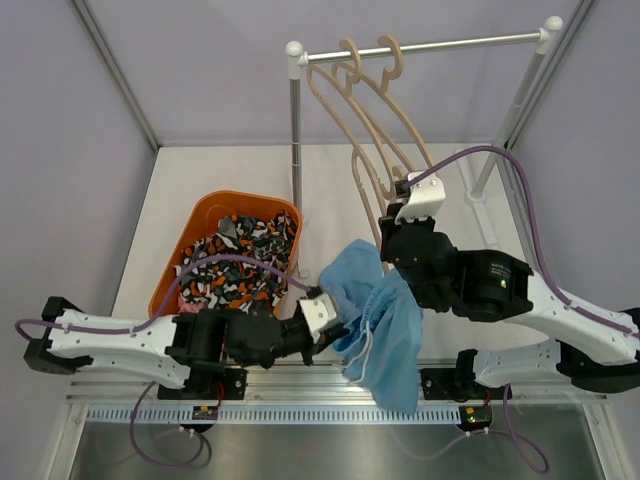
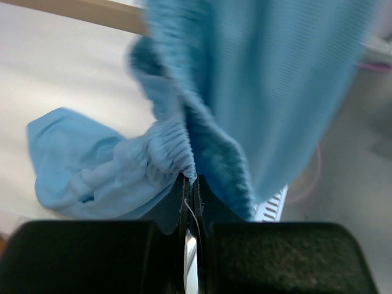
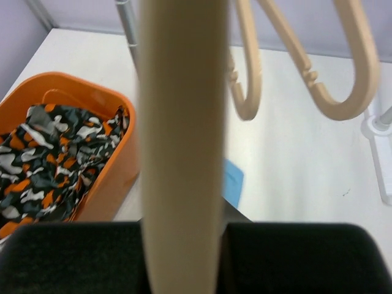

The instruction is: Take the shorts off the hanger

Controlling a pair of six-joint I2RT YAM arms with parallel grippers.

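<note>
Nearest the overhead camera, both arm bases sit at the near edge of the table [image 1: 220, 170]. From above, the left gripper [image 1: 325, 320] is pinched on the light blue shorts [image 1: 375, 320], which hang in a bunch between the two arms, drawstring dangling. The shorts' upper edge lies against the lower end of a beige hanger [image 1: 385, 185]; whether they are clear of it cannot be told. The right gripper [image 1: 395, 212] is clamped on that hanger, which is off the rack rail [image 1: 430, 47], in front of the other bare hangers [image 1: 340, 110]. To the left stands an orange bin [image 1: 215, 200] holding the black shorts [image 1: 240, 260] with orange and white blotches. In the left wrist view, the left gripper [image 2: 190, 184] has its black fingers [image 2: 92, 257] pressed together on the gathered waistband of the light blue shorts [image 2: 275, 92], and the fabric rises and covers the right end of the hanger [image 2: 92, 11] bar at the top. In the right wrist view, the right gripper [image 3: 184, 233] grips the hanger [image 3: 180, 122] bar, which runs upright between its dark fingers [image 3: 79, 257]. A small patch of the light blue shorts [image 3: 233, 180] shows just right of the bar. The orange bin [image 3: 113, 177] with the black shorts [image 3: 49, 153] lies on the left, and the other bare hangers [image 3: 343, 73] curve above.
</note>
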